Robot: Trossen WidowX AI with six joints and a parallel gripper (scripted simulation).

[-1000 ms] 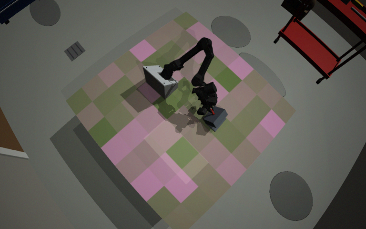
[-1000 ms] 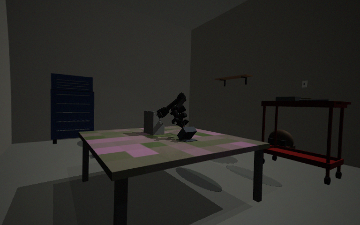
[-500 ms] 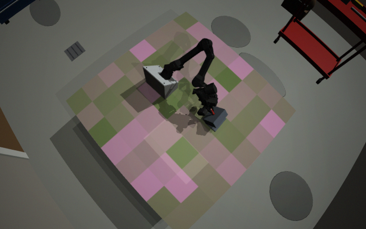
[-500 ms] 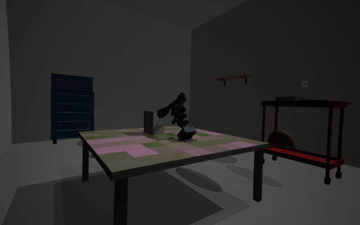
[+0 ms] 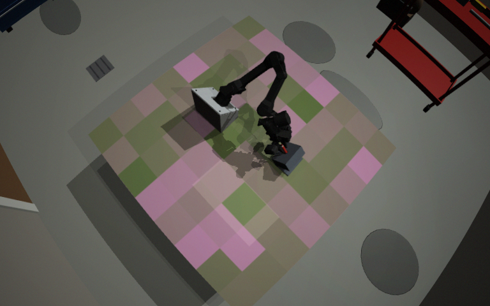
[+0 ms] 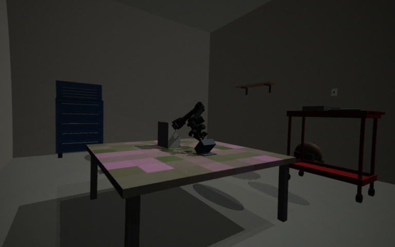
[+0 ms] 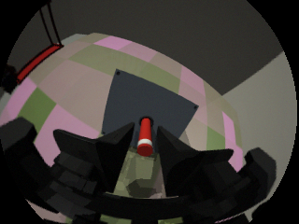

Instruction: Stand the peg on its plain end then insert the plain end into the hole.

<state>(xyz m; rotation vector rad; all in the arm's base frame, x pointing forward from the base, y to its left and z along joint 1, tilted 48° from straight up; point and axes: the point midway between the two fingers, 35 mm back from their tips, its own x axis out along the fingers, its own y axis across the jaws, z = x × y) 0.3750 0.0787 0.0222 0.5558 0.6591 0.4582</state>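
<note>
The red peg [image 5: 284, 148] [image 7: 146, 131] stands in the hole [image 7: 146, 117] of the dark sloped panel [image 5: 295, 152] [image 6: 207, 142] [image 7: 135, 91]. Its plain end is inside the hole, and its depth there cannot be seen. The white band [image 7: 145, 143] is near the outer end, which points back toward the wrist camera. My gripper [image 5: 279, 146] [image 7: 146, 127] is open around the peg, with a narrow gap showing on each side between peg and fingers. In the exterior view the peg is too small and dark to make out.
A light grey block [image 5: 211, 97] [image 6: 168, 135] carries the arm's base on the patchwork table [image 5: 245, 201] [image 6: 186, 171]. A red cart [image 5: 415, 66] [image 6: 335, 171] stands on the floor beyond the table. A blue cabinet [image 6: 78, 125] stands at the wall.
</note>
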